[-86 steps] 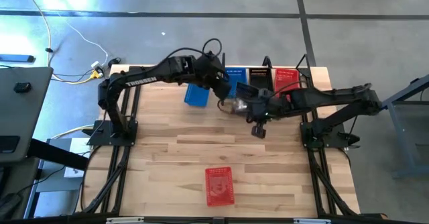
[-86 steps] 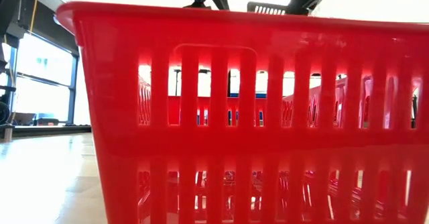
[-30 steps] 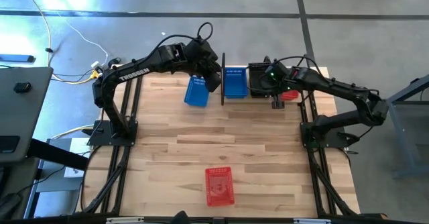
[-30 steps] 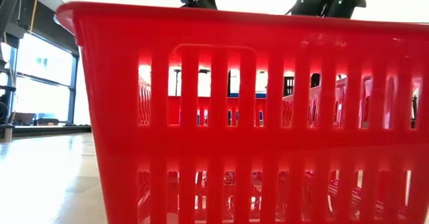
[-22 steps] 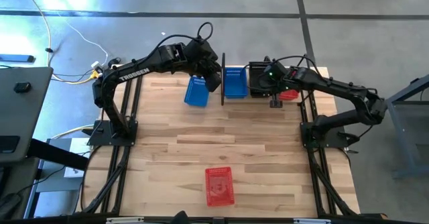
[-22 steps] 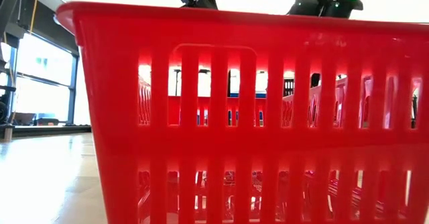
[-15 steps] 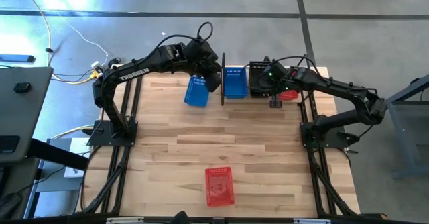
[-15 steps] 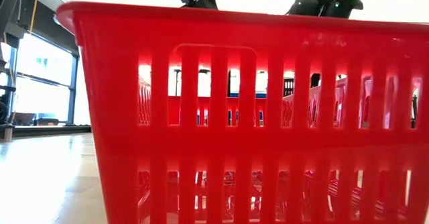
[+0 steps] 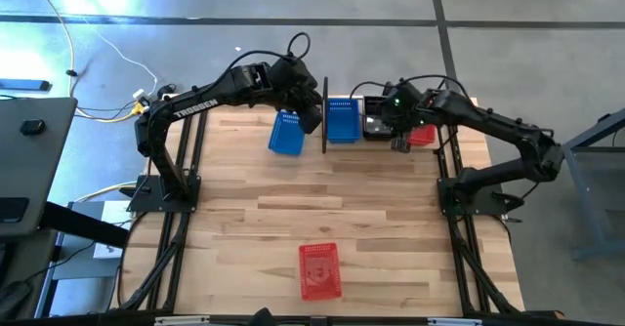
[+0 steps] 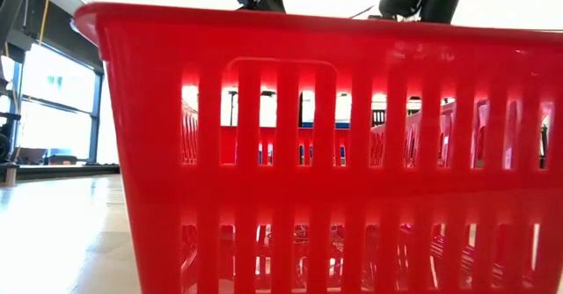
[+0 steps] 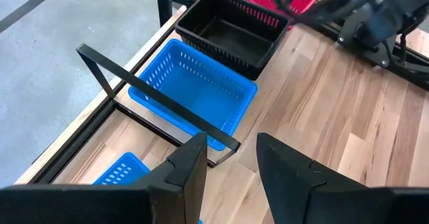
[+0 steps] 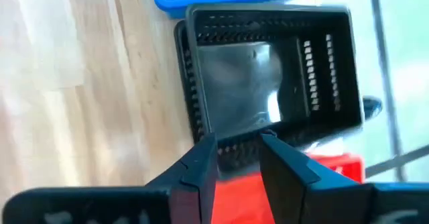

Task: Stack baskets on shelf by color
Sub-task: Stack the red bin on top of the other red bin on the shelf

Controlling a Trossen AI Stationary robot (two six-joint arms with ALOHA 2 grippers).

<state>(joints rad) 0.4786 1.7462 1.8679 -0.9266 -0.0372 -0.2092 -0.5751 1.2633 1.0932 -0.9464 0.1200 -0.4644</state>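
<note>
Shelf post (image 9: 323,114) beside blue basket (image 9: 343,120)

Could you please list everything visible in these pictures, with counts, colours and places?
Blue baskets: two; one on the shelf, one on the table just left of it.
Black baskets: two, one stacked in the other, on the shelf between blue and red.
Red baskets: two; one at the shelf's right end, one alone near the table's front edge.
Shelf: one, black thin tube, back of table.
Table: one, light wood.
Laptop: one, grey, far left.
Left gripper: open, above the left blue basket.
Right gripper: open, over the black baskets.
</note>
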